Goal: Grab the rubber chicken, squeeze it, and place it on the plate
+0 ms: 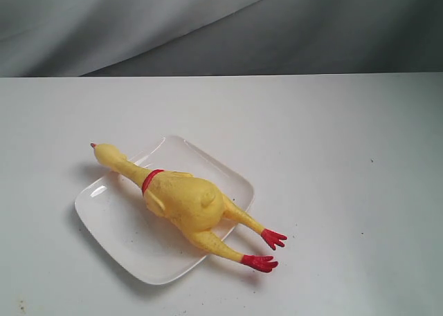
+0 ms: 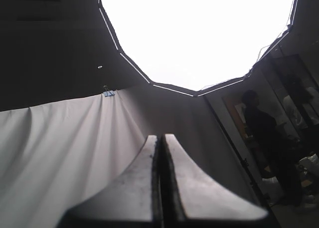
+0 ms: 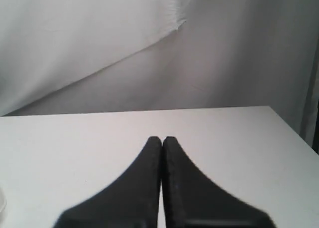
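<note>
The yellow rubber chicken (image 1: pixel 181 200) lies across the glossy white plate (image 1: pixel 118 222) in the exterior view. Its head and red beak tip hang past the plate's far left rim, and its red feet rest on the table off the near right rim. No gripper shows in the exterior view. My left gripper (image 2: pixel 161 136) is shut and empty, pointing up at a grey backdrop and a bright ceiling panel. Well above the white table, my right gripper (image 3: pixel 162 138) is shut with nothing in it. Neither wrist view shows the chicken.
The white table (image 1: pixel 346 157) spreads around the plate, with a grey cloth backdrop (image 1: pixel 208 25) behind its far edge. A person (image 2: pixel 266 138) stands off to the side in the left wrist view. A sliver of white rim (image 3: pixel 2 203) shows in the right wrist view.
</note>
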Robot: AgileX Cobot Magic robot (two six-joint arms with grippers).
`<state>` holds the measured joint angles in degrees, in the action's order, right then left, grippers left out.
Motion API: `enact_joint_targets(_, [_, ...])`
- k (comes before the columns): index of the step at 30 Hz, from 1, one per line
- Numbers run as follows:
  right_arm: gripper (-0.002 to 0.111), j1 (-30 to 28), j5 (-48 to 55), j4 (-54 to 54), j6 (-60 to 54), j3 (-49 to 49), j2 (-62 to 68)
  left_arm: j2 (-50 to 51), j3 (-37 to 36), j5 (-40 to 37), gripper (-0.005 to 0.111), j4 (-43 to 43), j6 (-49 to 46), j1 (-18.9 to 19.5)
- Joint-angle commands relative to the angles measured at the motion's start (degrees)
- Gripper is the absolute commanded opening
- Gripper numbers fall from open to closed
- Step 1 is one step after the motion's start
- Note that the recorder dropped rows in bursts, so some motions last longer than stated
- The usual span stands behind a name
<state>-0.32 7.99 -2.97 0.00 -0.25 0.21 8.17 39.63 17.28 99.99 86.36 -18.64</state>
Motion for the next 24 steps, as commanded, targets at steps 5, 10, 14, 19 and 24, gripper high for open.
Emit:
enact_joint_targets(5, [0.000, -3.21, 8.42, 2.97, 0.00, 0.25, -0.21, -0.15, -0.31, -0.56, 0.000, -0.47, 0.32, -0.22])
enact_joint_targets(10, [0.000, -3.21, 11.38, 3.40, 0.00, 0.25, -0.21, -0.15, -0.31, -0.56, 0.000, -0.47, 0.19, -0.22])
enact_joint_targets(14, [0.000, -3.09, 11.38, 3.40, 0.32, 0.25, -0.21, -0.15, -0.31, -0.56, 0.000, -0.47, 0.19, -0.22])
enact_joint_targets(19, [0.000, -3.09, 11.38, 3.40, 0.32, 0.25, -0.21, -0.15, -0.31, -0.56, 0.000, -0.47, 0.19, -0.22])
enact_joint_targets(24, [0.000, -3.09, 11.38, 3.40, 0.32, 0.25, -0.21, -0.15, -0.31, -0.56, 0.000, -0.47, 0.19, -0.22])
